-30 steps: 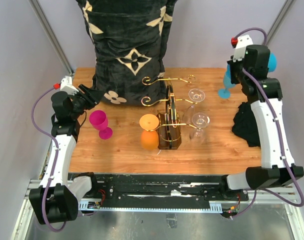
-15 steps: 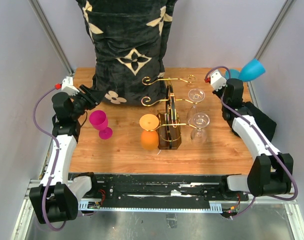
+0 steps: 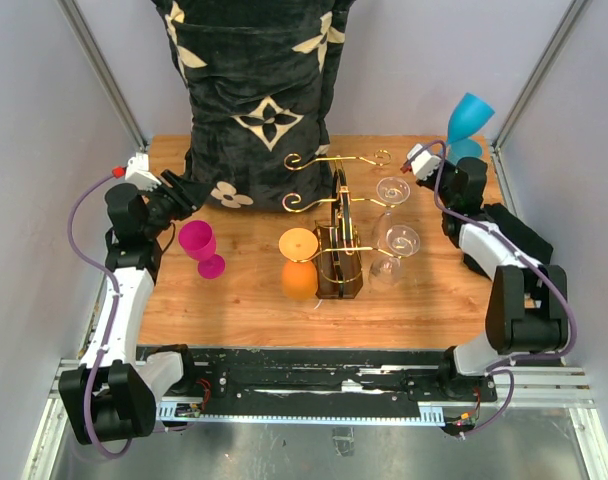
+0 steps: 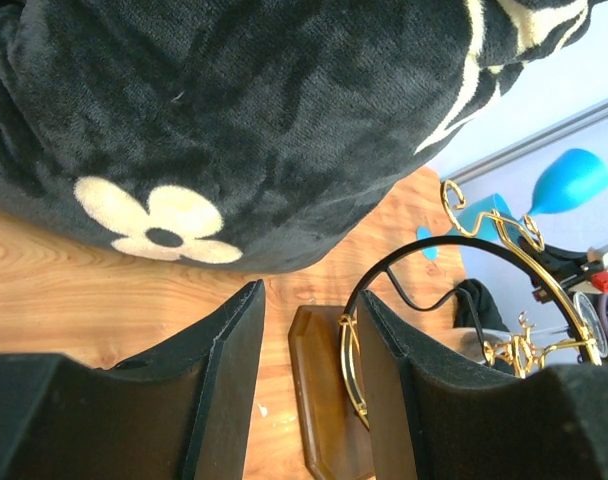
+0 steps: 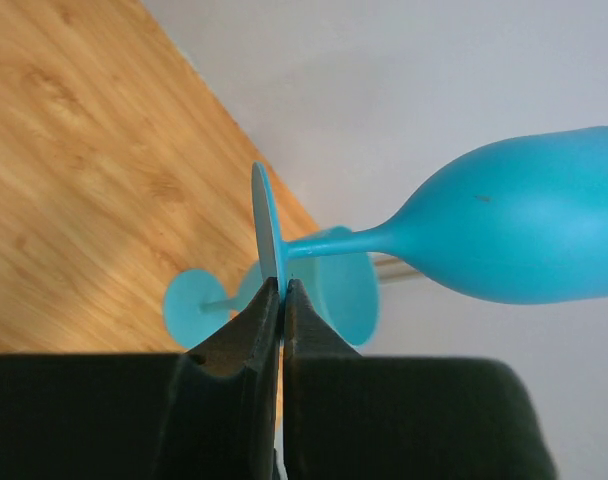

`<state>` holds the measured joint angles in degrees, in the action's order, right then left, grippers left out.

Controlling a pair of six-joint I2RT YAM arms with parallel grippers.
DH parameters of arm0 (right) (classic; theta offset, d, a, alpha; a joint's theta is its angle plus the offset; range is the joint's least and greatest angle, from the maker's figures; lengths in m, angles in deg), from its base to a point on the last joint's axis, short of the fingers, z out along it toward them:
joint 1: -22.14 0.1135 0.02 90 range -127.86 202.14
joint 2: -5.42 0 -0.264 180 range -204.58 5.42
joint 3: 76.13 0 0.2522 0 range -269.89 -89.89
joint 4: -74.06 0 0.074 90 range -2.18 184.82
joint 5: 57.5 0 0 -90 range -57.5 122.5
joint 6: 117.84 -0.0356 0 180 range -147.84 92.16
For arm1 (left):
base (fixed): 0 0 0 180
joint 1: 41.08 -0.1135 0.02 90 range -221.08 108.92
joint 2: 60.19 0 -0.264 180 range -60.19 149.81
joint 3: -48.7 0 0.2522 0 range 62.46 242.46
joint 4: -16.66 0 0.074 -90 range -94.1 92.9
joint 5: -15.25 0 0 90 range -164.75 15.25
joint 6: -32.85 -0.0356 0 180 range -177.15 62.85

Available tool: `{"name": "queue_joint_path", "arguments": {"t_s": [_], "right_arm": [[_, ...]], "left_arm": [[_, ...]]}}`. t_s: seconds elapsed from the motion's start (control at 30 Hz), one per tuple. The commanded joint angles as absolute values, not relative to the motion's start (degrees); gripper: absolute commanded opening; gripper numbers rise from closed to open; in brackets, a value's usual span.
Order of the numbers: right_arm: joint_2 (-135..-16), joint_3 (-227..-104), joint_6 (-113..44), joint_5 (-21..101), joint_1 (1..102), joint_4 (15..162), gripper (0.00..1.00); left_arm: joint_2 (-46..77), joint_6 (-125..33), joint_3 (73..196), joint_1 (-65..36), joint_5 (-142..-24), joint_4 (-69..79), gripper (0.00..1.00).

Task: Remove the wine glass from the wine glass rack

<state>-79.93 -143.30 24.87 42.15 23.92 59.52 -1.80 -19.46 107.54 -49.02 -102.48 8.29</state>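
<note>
Right gripper (image 5: pixel 282 290): jaws closed on the thin disc foot of the matte blue wine glass (image 5: pixel 504 235), held well apart from the wine glass rack (image 3: pixel 339 245) (gold wire scrolls, glossy brown body) at mid-desk (image 3: pixel 234 300). Against 0.5 s ago, the bowl has swung from right-tilted to nearly upright and the right arm lies folded lower. Left gripper (image 4: pixel 312 295): jaws open, empty, near the black plush cushion (image 4: pixel 184 100)

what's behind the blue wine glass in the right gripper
A second blue glass on the wooden table; the foot of the held glass and the right gripper hide part of it.
</note>
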Motion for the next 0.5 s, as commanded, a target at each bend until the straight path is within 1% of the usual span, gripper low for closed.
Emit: {"name": "queue_joint_path", "arguments": {"t_s": [0.0, 0.13, 0.47], "right_arm": [[-83.4, -145.7, 26.6, 49.7, 22.8, 56.0, 0.01], [-86.7, -145.5, 27.6, 52.4, 22.8, 53.4, 0.01], [-92.2, -146.1, 31.8, 51.7, 25.7, 52.4, 0.01]], "left_arm": [[-0.6, -20.5, 107.2, -48.6, -103.1, 9.3, 0.48], [0.4, -20.9, 106.6, -48.6, -102.8, 10.0, 0.48], [1.4, -21.3, 106.9, -48.6, -102.8, 10.5, 0.47]]}}
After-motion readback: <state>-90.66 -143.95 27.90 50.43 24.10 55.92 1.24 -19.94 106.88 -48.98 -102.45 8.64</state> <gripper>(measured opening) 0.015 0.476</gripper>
